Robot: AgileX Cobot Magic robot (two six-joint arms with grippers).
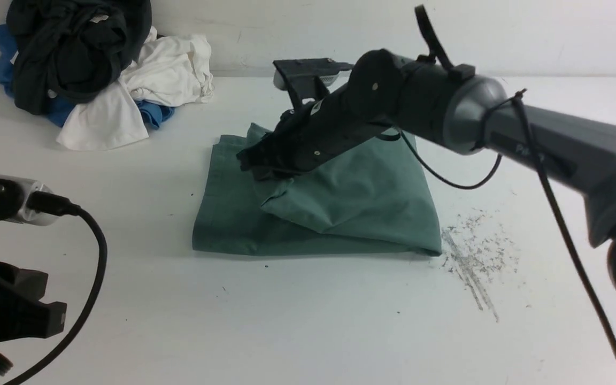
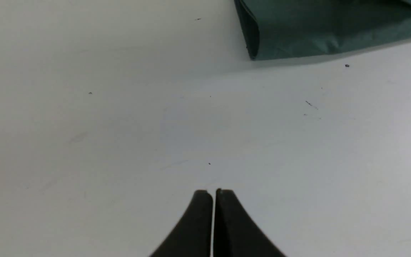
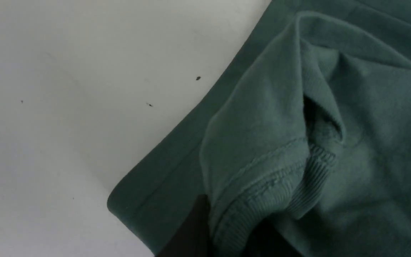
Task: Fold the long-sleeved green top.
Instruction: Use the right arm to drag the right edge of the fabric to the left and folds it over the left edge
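The right hand (image 1: 254, 163) was found low over the top (image 1: 340, 208), its fingers clamped on a ribbed edge of the cloth. The right wrist view showed that edge bunched between the two dark fingers. The left hand (image 2: 213, 194) stood apart, over bare counter (image 1: 308, 321) on the near left, its fingers pressed together and holding nothing.

The top lay at the middle of the counter, well clear of the pile (image 1: 99, 69) of black, white and blue garments at the far left corner. It was already reduced to a compact, roughly rectangular bundle in several layers. No sleeve hung loose or trailed out on any visible side. An upper flap lay across the bundle from the right and ended at the right hand, where its edge was lifted and puckered.

Assessment: folding was largely done. The last flap appeared not yet laid flat. It sat askew and left a strip of the lower layer uncovered on the left. What remained, in my judgement, was to settle that flap square, let it go and withdraw the arm. Whether the hidden far edge was neat could not be told.
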